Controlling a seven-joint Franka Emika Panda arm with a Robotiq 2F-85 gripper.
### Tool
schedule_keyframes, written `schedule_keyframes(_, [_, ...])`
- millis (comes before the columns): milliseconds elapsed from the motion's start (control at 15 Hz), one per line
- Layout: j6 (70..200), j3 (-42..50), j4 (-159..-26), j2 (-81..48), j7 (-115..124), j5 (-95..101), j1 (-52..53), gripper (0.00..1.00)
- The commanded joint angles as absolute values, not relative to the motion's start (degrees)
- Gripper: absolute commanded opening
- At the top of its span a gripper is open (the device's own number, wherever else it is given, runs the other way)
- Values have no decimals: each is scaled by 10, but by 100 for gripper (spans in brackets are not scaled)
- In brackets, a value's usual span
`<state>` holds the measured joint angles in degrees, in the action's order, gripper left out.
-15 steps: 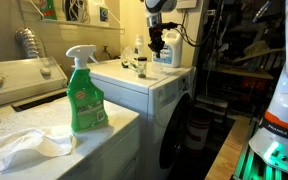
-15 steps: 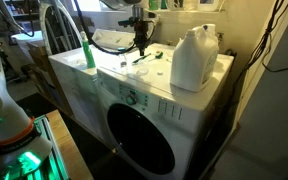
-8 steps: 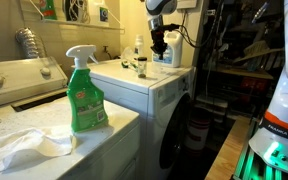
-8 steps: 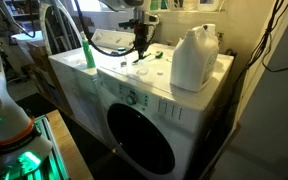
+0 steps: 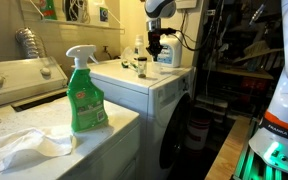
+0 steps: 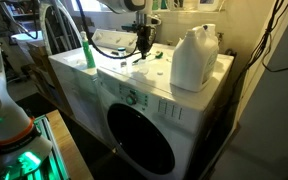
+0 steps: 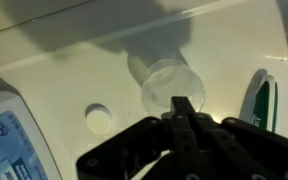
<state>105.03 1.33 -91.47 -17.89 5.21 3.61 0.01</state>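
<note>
In the wrist view the tool (image 7: 184, 108) comes in from the bottom edge. Its two fingers are pressed together, closed, with nothing visible between them. Just above the fingertips, at centre frame, a clear cup (image 7: 166, 84) sits on the white washing machine (image 7: 64, 65). Whether the tips touch its rim cannot be told. A white disc (image 7: 99, 118) lies left of the cup, near but apart. A green and white object (image 7: 263, 100) shows at the right edge. In both exterior views the tool (image 5: 156, 48) (image 6: 142, 47) hangs over the rear part of the washing machine (image 6: 154, 82). A white jug (image 6: 194, 58) stands to its right in an exterior view, and a green bottle (image 6: 88, 55) stands to its left at a washing machine's edge.
</note>
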Motion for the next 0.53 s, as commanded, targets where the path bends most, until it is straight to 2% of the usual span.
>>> schedule_keyframes(0, [1087,12,-925,-180,34,26,-6,1])
schedule_keyframes(467, [1123,12,-937,-185,17,28,-5,1])
